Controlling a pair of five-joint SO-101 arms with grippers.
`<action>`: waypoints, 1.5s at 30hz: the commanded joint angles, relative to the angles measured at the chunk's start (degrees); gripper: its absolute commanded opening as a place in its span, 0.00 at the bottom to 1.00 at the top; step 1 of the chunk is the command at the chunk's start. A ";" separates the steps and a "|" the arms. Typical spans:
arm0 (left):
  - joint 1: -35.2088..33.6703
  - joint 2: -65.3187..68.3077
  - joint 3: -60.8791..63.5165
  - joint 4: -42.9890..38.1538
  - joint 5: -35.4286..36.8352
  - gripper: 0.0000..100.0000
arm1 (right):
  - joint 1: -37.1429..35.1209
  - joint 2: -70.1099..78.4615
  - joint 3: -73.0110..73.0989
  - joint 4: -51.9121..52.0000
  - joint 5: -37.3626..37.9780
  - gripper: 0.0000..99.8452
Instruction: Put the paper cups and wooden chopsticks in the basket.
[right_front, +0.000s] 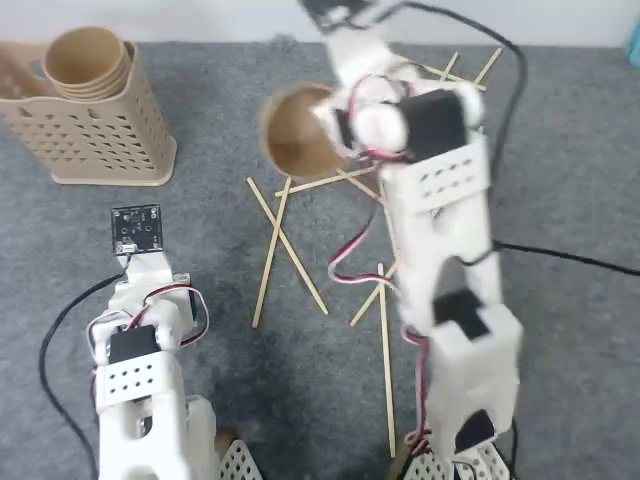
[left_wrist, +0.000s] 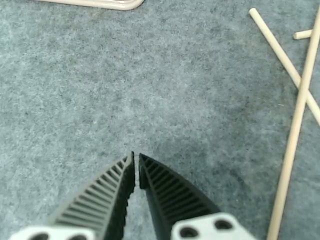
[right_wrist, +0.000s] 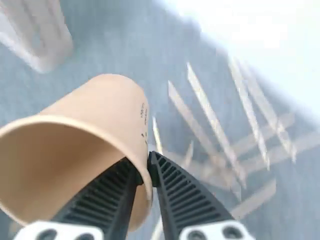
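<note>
My right gripper (right_wrist: 144, 167) is shut on the rim of a brown paper cup (right_wrist: 75, 150), which hangs tilted above the grey mat; from above the cup (right_front: 300, 130) shows its open mouth beside the right arm (right_front: 440, 180). Several wooden chopsticks (right_front: 272, 250) lie scattered on the mat under and around that arm, and some chopsticks (right_wrist: 215, 125) lie past the cup. A beige perforated basket (right_front: 85, 130) at the far left holds stacked paper cups (right_front: 88, 60). My left gripper (left_wrist: 136, 165) hovers low over bare mat, shut and empty, with chopsticks (left_wrist: 295, 115) off to one side.
The grey mat (right_front: 200, 390) covers the table. A small black square module (right_front: 135, 228) sits at the front of the left arm (right_front: 140, 370). Black cables run off the right arm (right_front: 570, 255). The basket's bottom edge (left_wrist: 100, 4) lies just ahead of the left gripper.
</note>
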 joint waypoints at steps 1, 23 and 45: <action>0.09 -1.41 -0.31 -1.58 -0.62 0.01 | -4.44 5.93 -15.21 -4.18 -0.53 0.01; -21.27 -6.68 -5.05 -5.98 13.27 0.02 | -12.53 9.71 20.40 -0.22 -9.85 0.01; -21.19 -6.95 -4.18 -5.98 13.54 0.09 | -15.60 17.63 -3.96 5.85 -8.00 0.23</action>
